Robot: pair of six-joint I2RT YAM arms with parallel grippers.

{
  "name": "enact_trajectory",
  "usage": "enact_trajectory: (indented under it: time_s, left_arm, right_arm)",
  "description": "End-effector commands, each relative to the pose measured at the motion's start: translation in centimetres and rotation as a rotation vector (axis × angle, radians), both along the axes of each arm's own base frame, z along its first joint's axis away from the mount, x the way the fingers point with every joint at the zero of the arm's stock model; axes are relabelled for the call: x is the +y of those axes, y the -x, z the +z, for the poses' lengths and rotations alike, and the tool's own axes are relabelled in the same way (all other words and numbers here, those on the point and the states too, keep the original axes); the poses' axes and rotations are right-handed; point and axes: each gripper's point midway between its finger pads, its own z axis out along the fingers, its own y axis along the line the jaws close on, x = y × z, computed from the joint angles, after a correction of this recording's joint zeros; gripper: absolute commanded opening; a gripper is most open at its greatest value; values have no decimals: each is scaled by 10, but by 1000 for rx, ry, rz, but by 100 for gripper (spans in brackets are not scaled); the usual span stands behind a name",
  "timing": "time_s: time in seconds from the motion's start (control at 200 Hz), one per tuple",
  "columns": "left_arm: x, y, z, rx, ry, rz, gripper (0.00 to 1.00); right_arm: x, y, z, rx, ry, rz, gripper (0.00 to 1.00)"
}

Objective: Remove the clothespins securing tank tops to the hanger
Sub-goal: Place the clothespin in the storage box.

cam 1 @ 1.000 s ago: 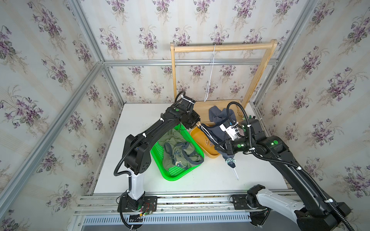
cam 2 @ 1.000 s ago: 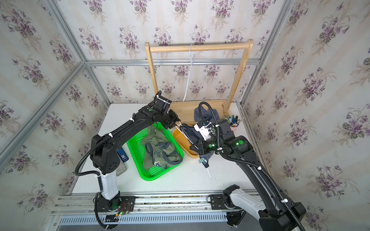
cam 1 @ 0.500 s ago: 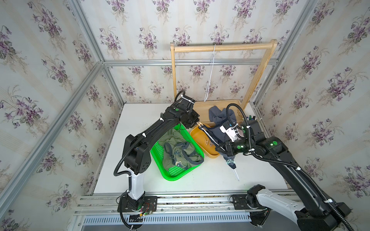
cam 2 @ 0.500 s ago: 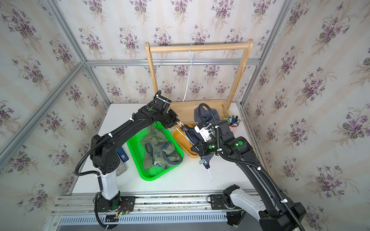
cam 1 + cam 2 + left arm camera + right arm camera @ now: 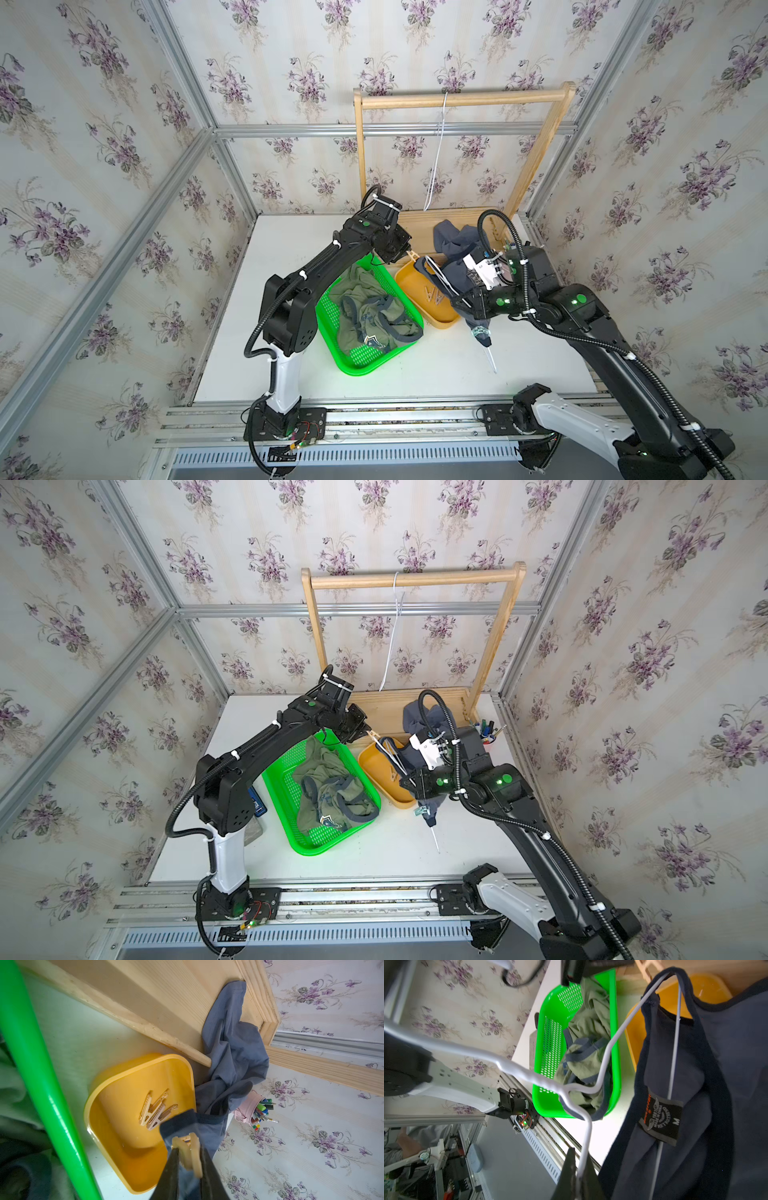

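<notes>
My left gripper [image 5: 188, 1150] is shut on a tan clothespin [image 5: 195, 1157], which is just clear of the navy strap of the slate blue tank top [image 5: 232, 1047]. In both top views this happens over the far rim of the yellow tub [image 5: 440, 320]. That top hangs on a white wire hanger [image 5: 591, 1088], and my right gripper [image 5: 580, 1167] is shut on the wire. A mint-green clothespin [image 5: 478, 331] is clipped low on the blue top. The olive tank top [image 5: 365, 311] lies crumpled in the green basket [image 5: 374, 368]. Loose tan clothespins [image 5: 154, 1111] lie in the tub.
A wooden rack [image 5: 461, 97] stands at the back with another white hanger [image 5: 436, 158] on its bar. Part of the blue top drapes over the rack's base. A pink cup of pens [image 5: 486, 731] stands at the back right.
The left gripper's jaws have closed in on the tan clothespin near the strap. The right arm and hanger have shifted only slightly.
</notes>
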Motion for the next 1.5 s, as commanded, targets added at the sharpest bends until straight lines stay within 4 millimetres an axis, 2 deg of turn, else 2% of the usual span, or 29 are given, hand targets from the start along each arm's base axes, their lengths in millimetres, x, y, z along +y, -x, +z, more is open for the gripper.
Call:
enact_trajectory:
  time_s: [0.0, 0.34, 0.515, 0.569, 0.694, 0.769, 0.864, 0.989, 1.139, 1.244, 1.384, 1.494]
  left_arm:
    - [-10, 3, -9, 36, 18, -20, 17]
    - [-17, 4, -34, 81, 13, -48, 18]
    - [-36, 16, -55, 126, 48, -71, 23]
    - [-46, 19, -61, 135, 72, -75, 31]
    - [-56, 24, -63, 131, 74, -102, 68]
    - [-56, 24, -56, 109, 72, -110, 86]
    - [-51, 22, -42, 78, 77, -105, 97]
    - [-47, 17, -17, 30, 99, -97, 98]
    - [-30, 13, 15, -41, 95, -95, 99]
    - [-12, 9, 31, -80, 83, -87, 99]
    - [20, 6, 43, -102, 72, -53, 99]
    - [47, 9, 51, -122, 61, -16, 99]
  right_arm:
    - [-7, -8, 18, -28, 8, -64, 0]
    - [-18, -23, 60, -102, 13, -135, 0]
    - [-13, -31, 83, -142, -34, -138, 0]
    - [-12, -33, 91, -156, -43, -140, 0]
    - [-11, -36, 106, -185, -59, -142, 0]
    - [-11, -38, 115, -202, -70, -147, 0]
    - [-12, -39, 125, -218, -86, -155, 0]
    - [-10, -43, 141, -248, -108, -159, 0]
    - [-9, -50, 186, -325, -158, -163, 0]
    - [-6, -55, 221, -379, -192, -152, 0]
    - [1, -56, 266, -443, -255, -115, 0]
    - [7, -54, 287, -474, -306, -84, 0]
